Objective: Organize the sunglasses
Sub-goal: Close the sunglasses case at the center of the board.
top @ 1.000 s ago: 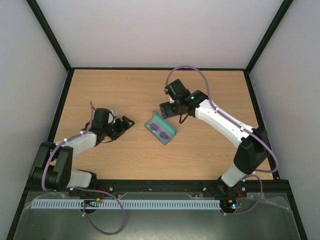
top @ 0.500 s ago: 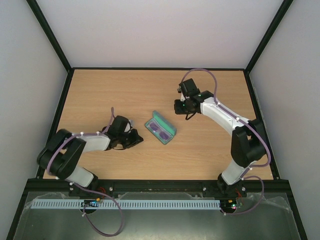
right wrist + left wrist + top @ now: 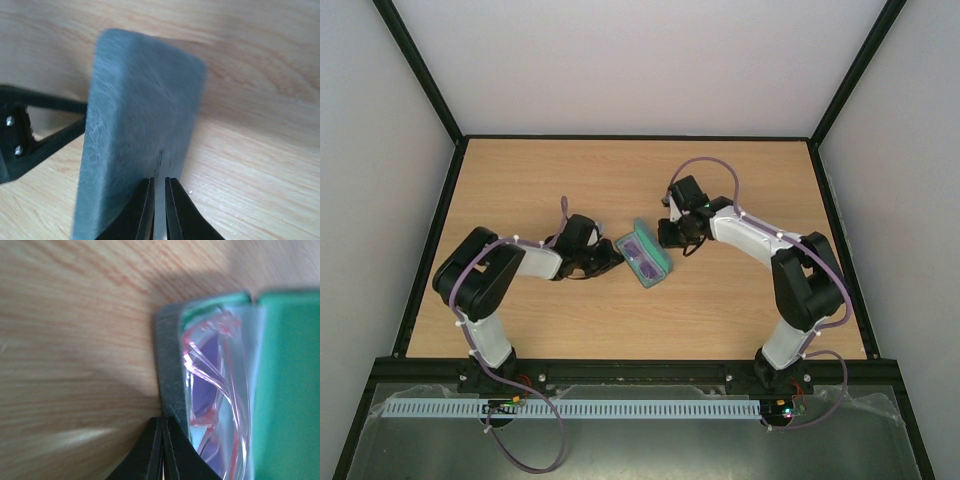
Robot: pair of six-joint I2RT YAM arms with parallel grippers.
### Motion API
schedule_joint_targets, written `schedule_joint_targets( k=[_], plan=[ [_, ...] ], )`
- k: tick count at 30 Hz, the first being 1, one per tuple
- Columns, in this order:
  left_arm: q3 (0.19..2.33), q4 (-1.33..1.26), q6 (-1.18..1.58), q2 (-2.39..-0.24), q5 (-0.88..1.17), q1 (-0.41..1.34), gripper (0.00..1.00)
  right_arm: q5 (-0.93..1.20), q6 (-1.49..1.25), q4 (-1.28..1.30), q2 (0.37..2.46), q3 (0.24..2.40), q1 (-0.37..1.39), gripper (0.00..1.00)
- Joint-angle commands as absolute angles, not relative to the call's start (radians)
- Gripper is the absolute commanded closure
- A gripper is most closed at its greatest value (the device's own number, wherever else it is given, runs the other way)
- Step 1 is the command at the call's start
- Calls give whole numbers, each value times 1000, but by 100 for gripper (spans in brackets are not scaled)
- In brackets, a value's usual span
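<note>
The sunglasses (image 3: 644, 263) are found in the open case (image 3: 658, 260), about midway between the left and right edges of the desk (image 3: 520, 190). In the left wrist view the sunglasses (image 3: 212, 390) are seen close up: a thin, clear pink frame, lenses tinted pink to violet, and slim temples folded across them. They are bedded against the green lining, with the case's grey rim (image 3: 170, 365) just beside them.

The left pincer (image 3: 613, 258) is held closed, its tips (image 3: 162, 432) pressed together and set against the case's left rim. The right pincer (image 3: 667, 236) is also drawn closed, with only a sliver left between its fingers (image 3: 159, 200). It is placed right behind the grey outer face of the lid (image 3: 135, 125).

Against half a second ago, both arms have been brought in. The left pincer was then nearer the left edge and apart from the case, and the right pincer was a little farther back and to the right. The lid is now stood up more steeply.
</note>
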State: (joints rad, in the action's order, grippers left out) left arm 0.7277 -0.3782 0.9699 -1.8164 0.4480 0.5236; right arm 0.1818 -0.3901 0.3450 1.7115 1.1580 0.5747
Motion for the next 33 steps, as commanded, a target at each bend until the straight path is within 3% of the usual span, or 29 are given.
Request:
schedule_joint_targets(
  k=[1, 15, 23, 26, 28, 31, 33],
  plan=[
    [767, -376, 979, -1870, 444, 540, 98, 192, -423, 326, 1709, 1138, 637, 90],
    [797, -393, 996, -1900, 450, 576, 98, 189, -438, 295, 1767, 1138, 672, 91],
    [616, -390, 963, -1764, 441, 443, 98, 159, -422, 320, 1779, 1163, 672, 90],
    [585, -328, 924, -1678, 431, 389, 93, 150, -424, 335, 1731, 1164, 672, 86],
    [568, -286, 896, -1604, 421, 359, 87, 139, -431, 337, 1673, 1150, 672, 79],
    [574, -174, 849, -1461, 367, 345, 68, 106, -432, 329, 1558, 1101, 672, 56],
    [587, -91, 817, -1362, 315, 342, 49, 62, -430, 318, 1459, 1049, 672, 36]
  ],
)
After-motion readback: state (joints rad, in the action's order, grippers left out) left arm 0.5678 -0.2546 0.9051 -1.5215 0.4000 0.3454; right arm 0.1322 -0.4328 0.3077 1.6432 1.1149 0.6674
